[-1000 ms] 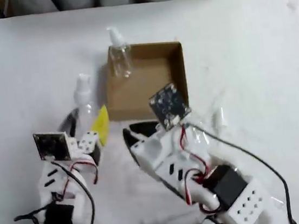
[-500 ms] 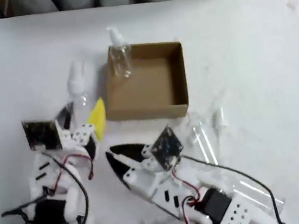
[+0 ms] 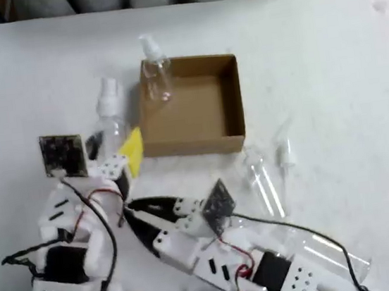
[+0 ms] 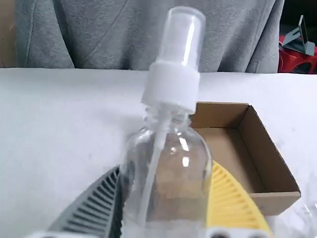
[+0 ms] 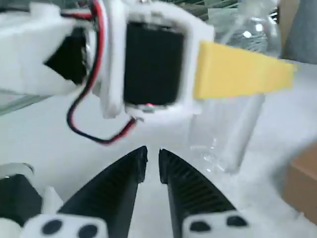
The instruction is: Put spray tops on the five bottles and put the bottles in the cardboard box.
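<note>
My left gripper is shut on a clear bottle that wears a white spray top and stands upright just left of the cardboard box. In the left wrist view a grey and a yellow finger clamp the bottle. Another topped bottle stands at the box's far left corner. My right gripper is shut with nothing in it, its black tips just in front of the left arm. An uncapped bottle and a loose spray top lie right of the box.
A clear bottle lies at the front right beside the right arm. The left arm's body fills the front left corner. The table's far side and right side are bare white.
The right arm has drawn back from the box toward the front left, its gripper now pointing at the left arm. The left gripper shifted a little with the bottle in it.
</note>
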Available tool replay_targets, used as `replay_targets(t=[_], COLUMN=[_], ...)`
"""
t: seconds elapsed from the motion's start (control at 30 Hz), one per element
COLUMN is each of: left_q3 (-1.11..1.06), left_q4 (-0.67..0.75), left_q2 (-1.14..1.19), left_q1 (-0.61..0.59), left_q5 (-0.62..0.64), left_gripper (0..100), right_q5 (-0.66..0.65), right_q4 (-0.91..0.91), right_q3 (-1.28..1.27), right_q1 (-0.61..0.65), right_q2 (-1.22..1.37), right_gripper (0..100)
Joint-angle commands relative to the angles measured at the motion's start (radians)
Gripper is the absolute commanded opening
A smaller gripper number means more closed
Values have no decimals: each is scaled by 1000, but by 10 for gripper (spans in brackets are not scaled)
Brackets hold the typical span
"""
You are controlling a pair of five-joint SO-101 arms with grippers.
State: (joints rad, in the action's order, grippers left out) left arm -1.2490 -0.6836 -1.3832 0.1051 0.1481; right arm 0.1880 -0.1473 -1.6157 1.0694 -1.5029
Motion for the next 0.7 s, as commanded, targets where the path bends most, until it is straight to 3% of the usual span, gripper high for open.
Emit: replay_targets(t=[0.0, 0.23, 0.47, 0.67], left_q3=[77, 52, 54, 69], left_q4=[-55, -95, -259, -348], left_q2=[5, -160, -417, -446], left_q1=[79, 76, 156, 191], left_q5=[6, 5, 12, 8], left_gripper=[20, 20, 20, 20], right_q5=[25, 25, 25, 25], right_q4=[53, 54, 50, 53], right_q3=[12, 8, 8, 8], right_q1=[13, 12, 7, -36], right_q2=[-12, -12, -10, -10], right_gripper=[16, 16, 16, 17])
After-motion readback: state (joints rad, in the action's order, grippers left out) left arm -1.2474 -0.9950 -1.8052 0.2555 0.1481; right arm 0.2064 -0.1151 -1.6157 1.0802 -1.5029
